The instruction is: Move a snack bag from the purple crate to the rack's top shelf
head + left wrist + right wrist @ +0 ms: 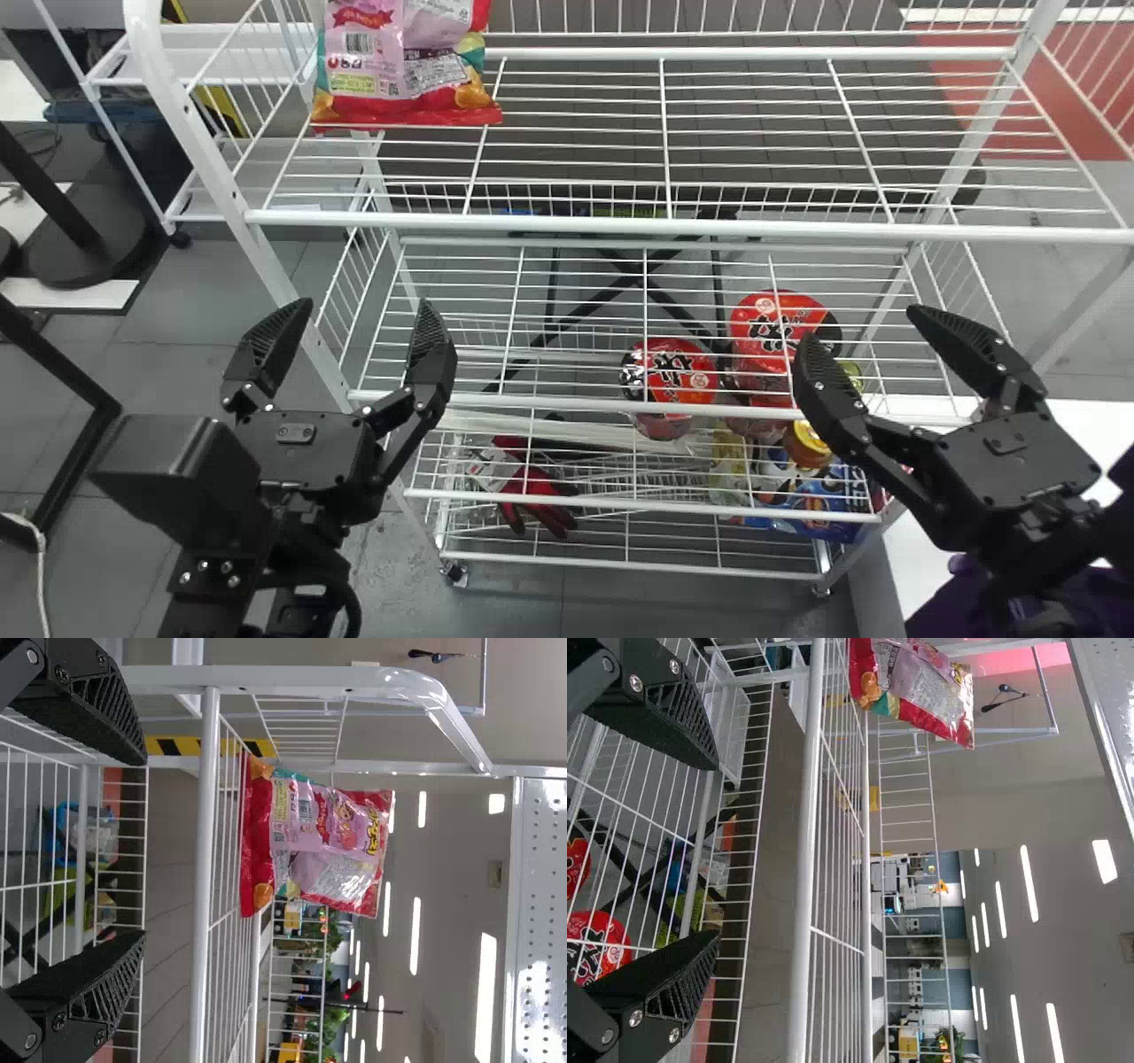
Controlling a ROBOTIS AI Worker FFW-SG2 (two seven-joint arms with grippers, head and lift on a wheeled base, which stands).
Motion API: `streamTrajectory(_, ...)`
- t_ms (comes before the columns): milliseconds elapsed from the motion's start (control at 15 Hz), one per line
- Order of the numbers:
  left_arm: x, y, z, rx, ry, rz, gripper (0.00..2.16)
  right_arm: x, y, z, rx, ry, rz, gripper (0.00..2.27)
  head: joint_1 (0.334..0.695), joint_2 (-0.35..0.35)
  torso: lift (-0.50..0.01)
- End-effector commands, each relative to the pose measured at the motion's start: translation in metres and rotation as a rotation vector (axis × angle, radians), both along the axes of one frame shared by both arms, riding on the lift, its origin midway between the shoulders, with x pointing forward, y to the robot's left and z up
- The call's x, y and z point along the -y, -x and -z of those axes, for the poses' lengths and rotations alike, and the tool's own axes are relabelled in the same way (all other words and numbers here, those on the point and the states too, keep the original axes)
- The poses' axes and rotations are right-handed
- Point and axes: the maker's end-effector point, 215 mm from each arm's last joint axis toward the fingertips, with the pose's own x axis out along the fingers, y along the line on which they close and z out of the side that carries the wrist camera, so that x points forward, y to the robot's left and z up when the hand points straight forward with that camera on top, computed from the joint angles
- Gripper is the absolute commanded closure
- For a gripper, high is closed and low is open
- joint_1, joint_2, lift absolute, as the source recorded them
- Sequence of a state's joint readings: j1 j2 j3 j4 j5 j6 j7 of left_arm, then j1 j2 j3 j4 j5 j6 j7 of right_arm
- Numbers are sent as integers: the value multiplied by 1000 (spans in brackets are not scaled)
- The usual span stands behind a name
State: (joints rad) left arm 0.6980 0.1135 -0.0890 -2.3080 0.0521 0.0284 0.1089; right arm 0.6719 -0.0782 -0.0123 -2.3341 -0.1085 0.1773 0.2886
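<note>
Gray floor (709, 611) below, wire top shelf (576, 222) has snack bag (399, 66), likely light, soft, slippery, crushable, best pinched at upper edge (384, 846); left claw (365, 306) and right claw (861, 325) spread, empty.

Snack bag (332, 837) upright; sits on wire shelf (205, 859)

So the snack bag (403, 66) is standing upright on the rack's top shelf (691, 228), over at the left end and set back from the front rail. It's pink and red with yellow and teal bits, kinda crinkly, barcode side facing out. Shelf's white wire grid, level. Purple crate (943, 604) pokes in at the head view's bottom right, mostly hidden.
</note>
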Motion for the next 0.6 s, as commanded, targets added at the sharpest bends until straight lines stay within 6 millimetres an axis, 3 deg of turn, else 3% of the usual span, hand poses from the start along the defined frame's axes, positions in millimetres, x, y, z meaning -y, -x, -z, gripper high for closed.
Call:
streamTrajectory(0,0,0,-1,2,0,0,134,0,0,1,-2,-2,0,157,695,54,-241)
streamTrajectory(533,0,-2,-1,5,0,0,134,2,-1,2,1,1,2,157,695,52,-273)
